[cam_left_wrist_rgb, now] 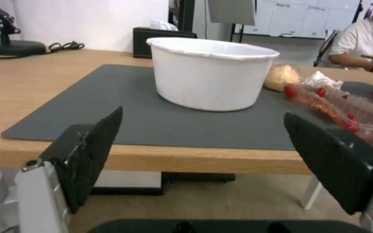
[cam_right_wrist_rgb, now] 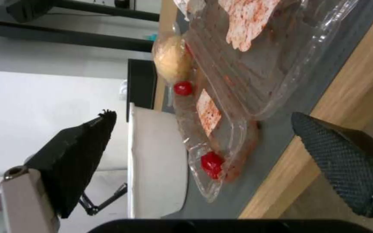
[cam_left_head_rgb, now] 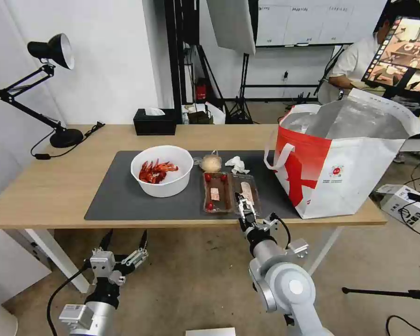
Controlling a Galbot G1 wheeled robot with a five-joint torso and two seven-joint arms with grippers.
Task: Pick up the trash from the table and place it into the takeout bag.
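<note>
Left end effector (cam_left_head_rgb: pixel 126 240): parked below the table's front edge, left of centre, fingers spread wide, nothing between them.

Right end effector (cam_left_head_rgb: pixel 244 209): raised to the front edge of the table (cam_left_head_rgb: pixel 56 186), at the near end of the clear hinged plastic tray (cam_left_head_rgb: pixel 229 191). In the right wrist view its fingers (cam_right_wrist_rgb: pixel 78 155) are spread wide around the near corner of the tray (cam_right_wrist_rgb: pixel 238 97); contact cannot be told.

Dark grey mat (cam_left_head_rgb: pixel 116 196): carries all the trash. Tray lies open at its middle front, with red bits and paper scraps inside. White round bowl (cam_left_head_rgb: pixel 162 170) of red crayfish shells stands just left of the tray. Behind the tray: beige bagged lump (cam_left_head_rgb: pixel 211 163), and right of it the crumpled white tissue (cam_left_head_rgb: pixel 237 164).

Takeout bag (cam_left_head_rgb: pixel 340 163): upright at the table's right end, mouth open, silver lining showing, partly on the mat, near the tray.

Far edge of table: black tissue box (cam_left_head_rgb: pixel 155 121); black desk lamp (cam_left_head_rgb: pixel 46 88) at the far left corner.
</note>
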